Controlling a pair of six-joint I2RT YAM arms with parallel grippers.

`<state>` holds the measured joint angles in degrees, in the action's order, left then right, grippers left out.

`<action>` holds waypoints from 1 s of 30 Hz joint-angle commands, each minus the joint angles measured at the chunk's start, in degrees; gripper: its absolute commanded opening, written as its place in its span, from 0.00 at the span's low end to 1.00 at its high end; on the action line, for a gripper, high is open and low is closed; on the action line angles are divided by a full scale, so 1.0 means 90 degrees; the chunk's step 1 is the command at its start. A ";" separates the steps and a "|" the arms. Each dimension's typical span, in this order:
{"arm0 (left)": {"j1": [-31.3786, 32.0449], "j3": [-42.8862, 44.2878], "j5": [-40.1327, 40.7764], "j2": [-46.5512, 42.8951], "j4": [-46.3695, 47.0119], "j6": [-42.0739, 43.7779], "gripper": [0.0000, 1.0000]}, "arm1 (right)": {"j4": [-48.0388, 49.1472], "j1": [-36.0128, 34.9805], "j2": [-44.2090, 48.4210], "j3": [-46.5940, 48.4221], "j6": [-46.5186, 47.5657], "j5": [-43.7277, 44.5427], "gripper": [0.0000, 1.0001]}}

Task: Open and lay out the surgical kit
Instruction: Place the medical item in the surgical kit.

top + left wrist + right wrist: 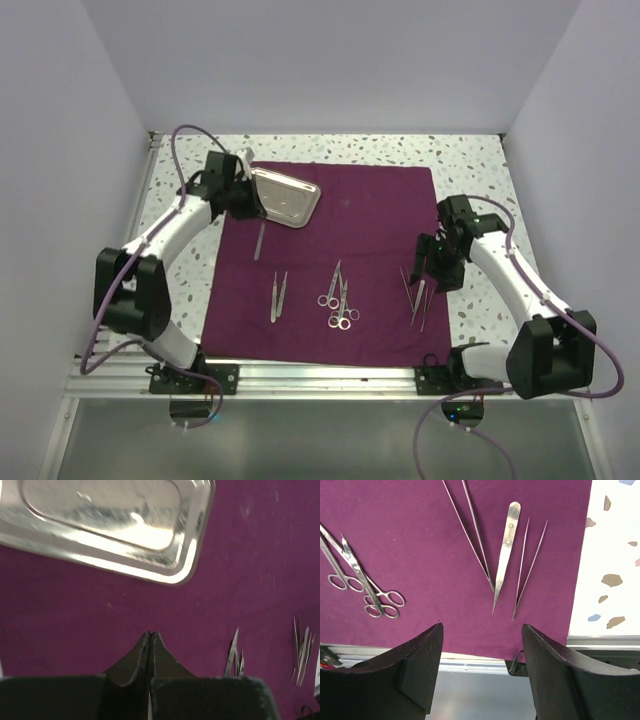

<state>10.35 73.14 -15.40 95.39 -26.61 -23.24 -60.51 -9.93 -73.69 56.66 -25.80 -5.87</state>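
Item: surgical kit, unwrapped, mid layout.

- Cloth wrap (380, 210): dark magenta, spread flat over the speckled table (470, 160), filling the centre of the top view.
- Steel tray (290, 197): empty, on the upper left corner of the wrap; in the left wrist view it fills the upper left, apart from the fingertips below it.
- Lone thin instrument (259, 240): held in the left gripper, long axis near vertical in the top view; type too small to tell.
- Left tweezers pair (277, 297): lower left of the wrap, side by side.
- Scissors (338, 298): lower centre, overlapping, handles toward the bottom of the frame.
- Right tweezers group (417, 293): lower right of the wrap, near its right edge; several slim pieces, tips toward the bottom of the frame.
- Left gripper (248, 208): jaws closed on the lone thin instrument, tips well above the cloth beside the tray's lower corner.
- Right gripper (428, 262): jaws well apart, nothing between them, hovering above the wrap.

Governing relation: in the right wrist view the right tweezers group (505, 550) lies straight ahead of the right gripper (481, 627), in the upper centre; its long axes run up and down the frame, crosswise to the jaw opening, tips pointing back at the fingers; the scissors (367, 587) lie off to the left. The right arm is the nearer one by far; a pick there probably needs only a reach forward and down.
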 commanded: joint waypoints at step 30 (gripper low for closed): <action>0.1858 -0.2971 0.2521 -0.3547 -0.0255 -0.2036 0.61 | -0.0298 -0.0136 0.1693 -0.0368 -0.0316 -0.1126 0.69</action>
<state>26.81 42.13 4.49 67.99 -25.76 -41.21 -60.73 -10.87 -60.49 52.82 -27.03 -14.02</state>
